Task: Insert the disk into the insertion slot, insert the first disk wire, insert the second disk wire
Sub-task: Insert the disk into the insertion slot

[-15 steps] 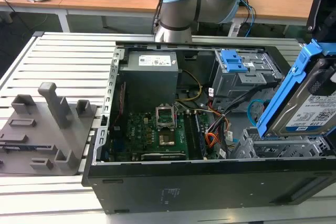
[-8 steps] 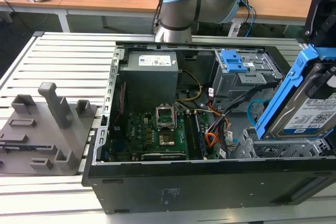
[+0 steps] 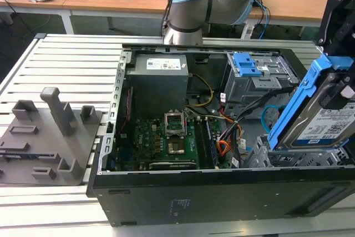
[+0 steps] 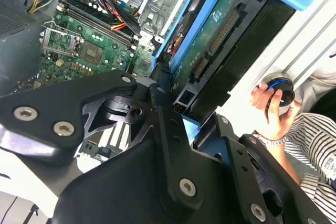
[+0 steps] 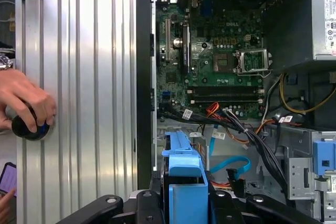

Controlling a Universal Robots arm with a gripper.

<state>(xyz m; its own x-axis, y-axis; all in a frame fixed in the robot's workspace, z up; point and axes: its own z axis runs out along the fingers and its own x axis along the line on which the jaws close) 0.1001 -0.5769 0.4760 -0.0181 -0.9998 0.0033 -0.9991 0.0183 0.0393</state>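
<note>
With jaws clenched on tilted silver hard drive in bright blue plastic carrier [image 3: 317,119] at frame right, square edges to grey perforated sheet-metal cage [image 3: 259,155] beneath before pushing.

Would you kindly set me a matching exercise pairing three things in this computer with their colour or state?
Column one:
1. the disk
2. the insertion slot
3. the second disk wire

Column two:
A. light blue, curved in a loop
B. grey perforated metal, beneath the tilted drive
C. held tilted in the gripper

Pairs: 1-C, 2-B, 3-A.
</note>
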